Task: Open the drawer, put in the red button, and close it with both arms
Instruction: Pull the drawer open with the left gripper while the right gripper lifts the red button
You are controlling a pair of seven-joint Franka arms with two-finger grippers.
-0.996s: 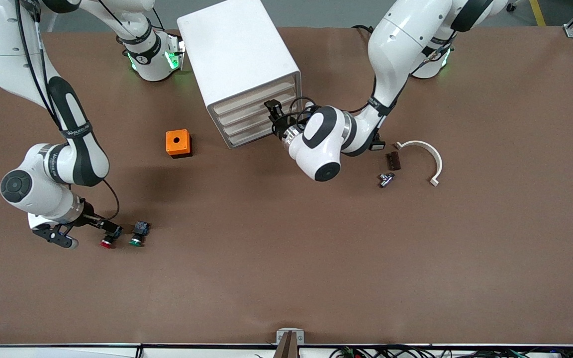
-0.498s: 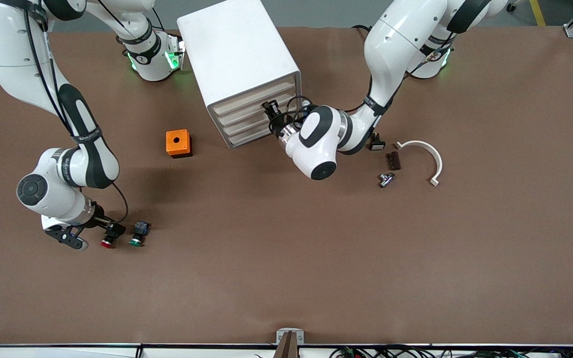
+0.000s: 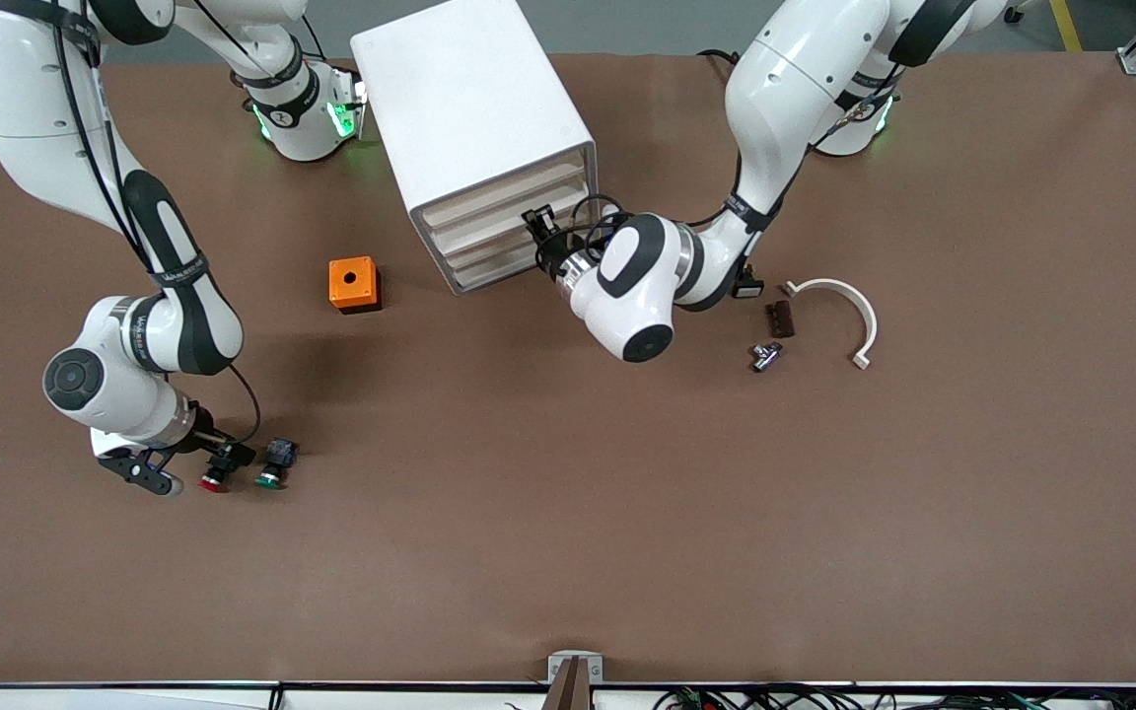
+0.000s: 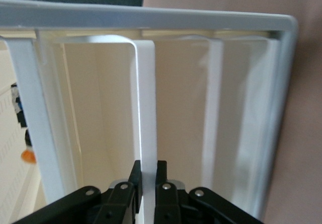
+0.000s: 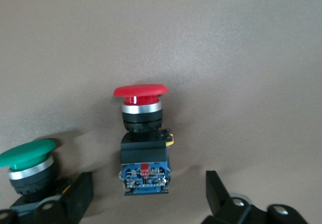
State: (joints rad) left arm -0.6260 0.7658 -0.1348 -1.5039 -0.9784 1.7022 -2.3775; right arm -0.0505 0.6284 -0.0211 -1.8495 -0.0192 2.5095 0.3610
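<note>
Pinching the drawer [image 4: 146, 108] lip, the left gripper [image 4: 147, 183] is set to pull; right gripper [image 5: 146, 194] straddles the red button [image 5: 142, 138] open-jawed, near the table's [image 3: 627, 552] right-arm end.

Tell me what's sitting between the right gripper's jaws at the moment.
The red button, lying on the table; the right wrist view shows it between the right gripper's open jaws, neither touching it. The green button lies outside them.

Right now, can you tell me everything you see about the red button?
The red button has a wide, shiny red mushroom cap, a silver ring, a black body and a blue block at its back end. It lies on its side on the brown table, beside a green-capped twin. The right pincer straddles it, fingers open, not touching.
</note>
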